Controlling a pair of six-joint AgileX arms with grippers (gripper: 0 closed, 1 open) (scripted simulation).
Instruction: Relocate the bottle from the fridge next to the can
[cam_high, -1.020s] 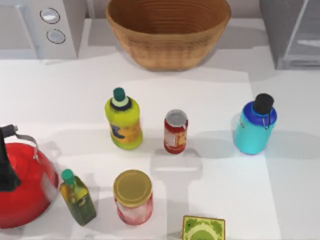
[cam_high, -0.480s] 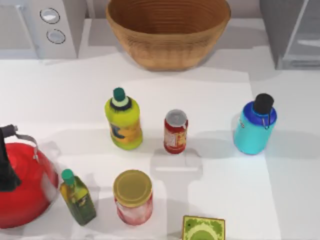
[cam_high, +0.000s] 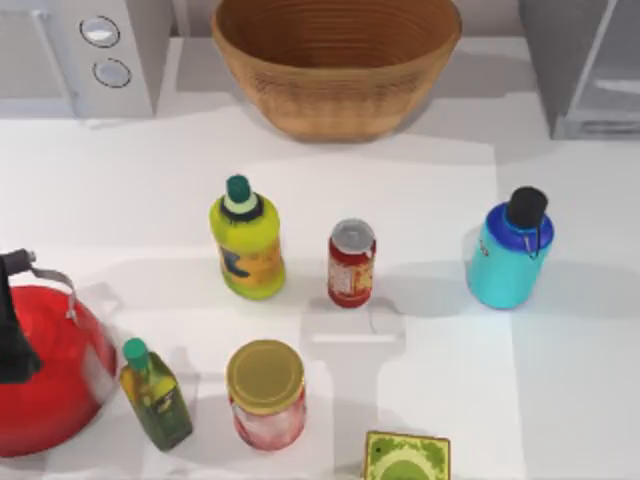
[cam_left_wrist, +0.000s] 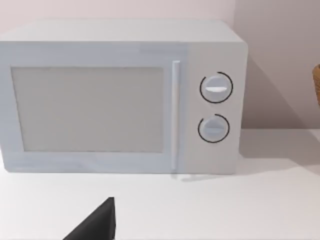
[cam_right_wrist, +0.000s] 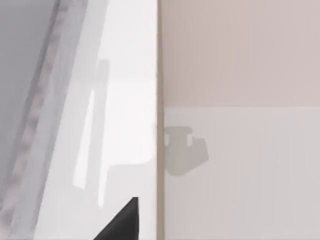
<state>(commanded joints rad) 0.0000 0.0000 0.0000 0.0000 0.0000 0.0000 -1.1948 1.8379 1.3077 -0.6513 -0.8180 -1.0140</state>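
Note:
The turquoise bottle (cam_high: 508, 260) with a blue shoulder and black cap stands upright on the white table, right of centre. The red can (cam_high: 351, 265) with its silver top stands upright to the bottle's left, a clear gap between them. The grey fridge (cam_high: 585, 60) is at the back right corner, behind the bottle. A dark corner of my left gripper (cam_left_wrist: 95, 225) shows in the left wrist view, facing the microwave (cam_left_wrist: 120, 95). A dark corner of my right gripper (cam_right_wrist: 120, 222) shows in the right wrist view beside the fridge's grey side (cam_right_wrist: 30, 100) and the back wall.
A wicker basket (cam_high: 335, 65) sits at the back centre, with the white microwave (cam_high: 80, 50) at back left. Left of the can stands a yellow-green bottle (cam_high: 247, 245). In front are a gold-lidded jar (cam_high: 266, 395), a small dark-green bottle (cam_high: 157, 397), a red kettle (cam_high: 45, 365) and a green box (cam_high: 405, 458).
No object on the table has moved. The edge of the pale shading at the table's front right has slid leftward.

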